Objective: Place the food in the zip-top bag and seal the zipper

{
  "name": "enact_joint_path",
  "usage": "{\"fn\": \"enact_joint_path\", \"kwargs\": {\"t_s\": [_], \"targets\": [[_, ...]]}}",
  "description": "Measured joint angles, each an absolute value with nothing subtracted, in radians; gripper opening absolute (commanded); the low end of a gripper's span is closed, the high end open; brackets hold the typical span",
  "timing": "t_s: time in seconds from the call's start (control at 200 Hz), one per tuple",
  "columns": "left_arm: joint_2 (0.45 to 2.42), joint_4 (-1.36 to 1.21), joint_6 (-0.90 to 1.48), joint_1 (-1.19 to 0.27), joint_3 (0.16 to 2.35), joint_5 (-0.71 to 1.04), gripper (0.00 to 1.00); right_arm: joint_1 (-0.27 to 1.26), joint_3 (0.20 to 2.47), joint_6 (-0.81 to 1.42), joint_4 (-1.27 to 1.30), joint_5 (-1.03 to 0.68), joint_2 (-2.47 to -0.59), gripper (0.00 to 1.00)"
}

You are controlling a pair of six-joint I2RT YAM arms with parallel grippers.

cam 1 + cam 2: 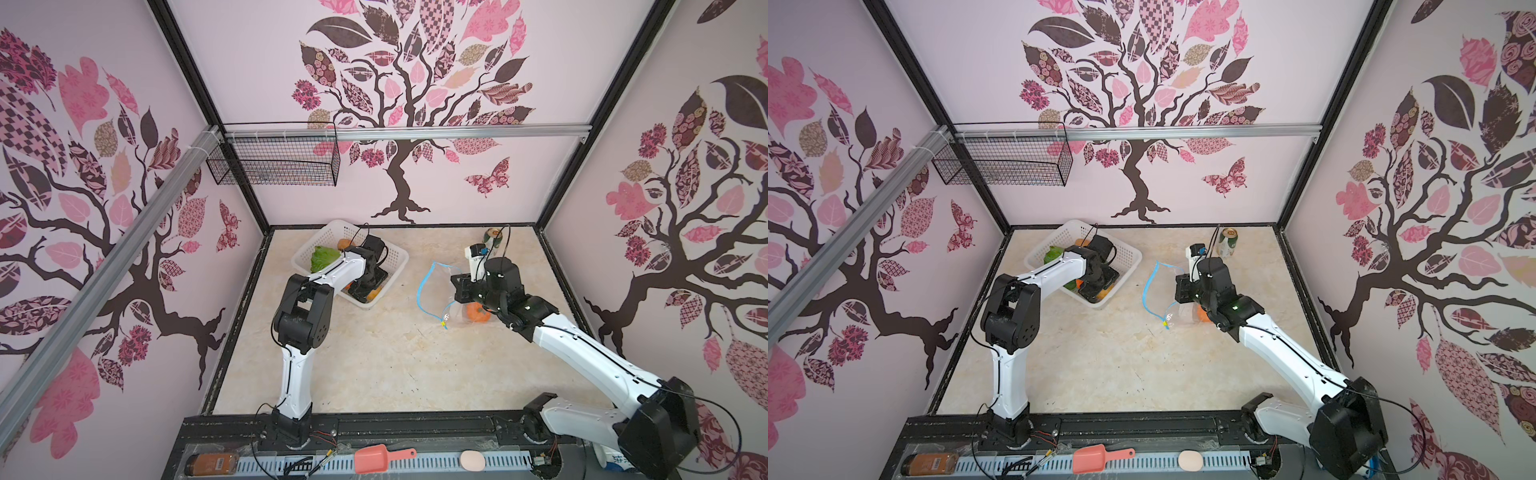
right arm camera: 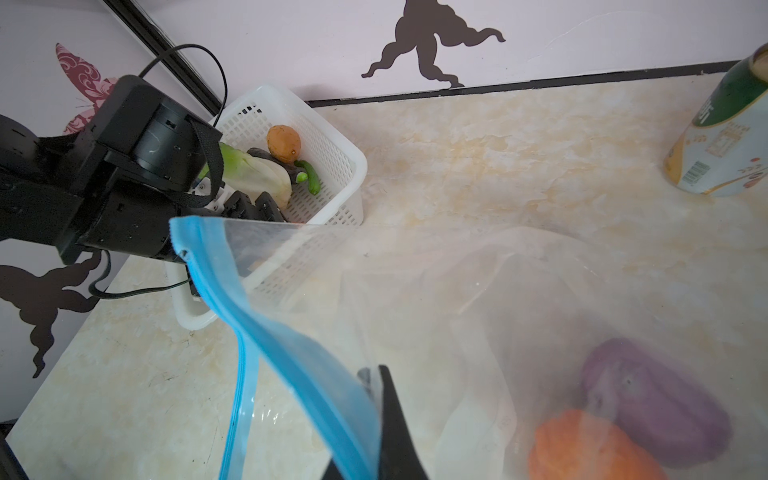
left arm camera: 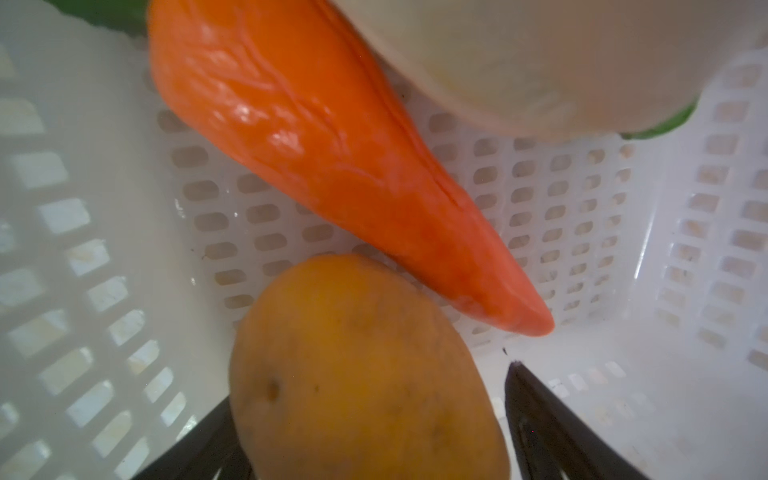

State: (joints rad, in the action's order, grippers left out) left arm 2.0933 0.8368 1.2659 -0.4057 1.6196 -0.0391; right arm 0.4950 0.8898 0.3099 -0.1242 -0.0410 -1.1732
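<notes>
The zip-top bag [image 2: 478,291] lies clear on the table, mouth lifted. My right gripper [image 2: 374,374] is shut on its mouth edge at the light-blue zipper [image 2: 270,332]. A purple onion [image 2: 652,399] and an orange pumpkin [image 2: 590,449] sit inside the bag. In both top views the pumpkin [image 1: 478,312] shows beside the right gripper [image 1: 459,286]. My left gripper [image 3: 370,386] is down in the white basket [image 3: 582,208], open, one finger on each side of a brown potato [image 3: 357,374]. An orange carrot [image 3: 324,166] and the pale cabbage [image 3: 540,54] lie just beyond.
The basket [image 1: 320,237] stands at the back left, also holding a second potato [image 2: 284,143] and the green cabbage top [image 1: 324,257]. A green-white drink can [image 1: 1228,247] stands at the back right. A black wire basket [image 1: 274,164] hangs on the back wall.
</notes>
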Motion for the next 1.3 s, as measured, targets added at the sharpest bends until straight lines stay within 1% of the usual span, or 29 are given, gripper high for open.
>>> {"fn": "enact_joint_path", "kwargs": {"t_s": [0.095,0.15,0.22,0.52,0.795,0.99,1.135,1.3], "targets": [[2.093,0.828,1.254,-0.406,1.619,-0.040,0.74,0.495,0.890,0.310,-0.125,-0.040,-1.173,0.00],[2.093,0.820,1.245,-0.406,1.619,-0.039,0.63,0.495,0.890,0.310,-0.125,-0.040,-1.173,0.00],[2.093,0.808,1.237,-0.406,1.618,-0.039,0.54,0.495,0.890,0.310,-0.125,-0.040,-1.173,0.00],[2.038,0.784,1.195,-0.406,1.587,-0.055,0.31,0.495,0.890,0.310,-0.125,-0.040,-1.173,0.00],[1.871,0.754,1.091,-0.406,1.551,-0.113,0.31,0.495,0.890,0.311,-0.125,-0.041,-1.173,0.00],[1.744,0.702,0.934,-0.406,1.526,-0.122,0.32,0.495,0.890,0.317,-0.125,-0.046,-1.174,0.00],[1.644,0.628,0.804,-0.406,1.446,-0.061,0.32,0.495,0.890,0.326,-0.124,-0.056,-1.174,0.00],[1.534,0.535,0.693,-0.410,1.337,0.072,0.34,0.495,0.890,0.342,-0.123,-0.064,-1.176,0.00]]}}
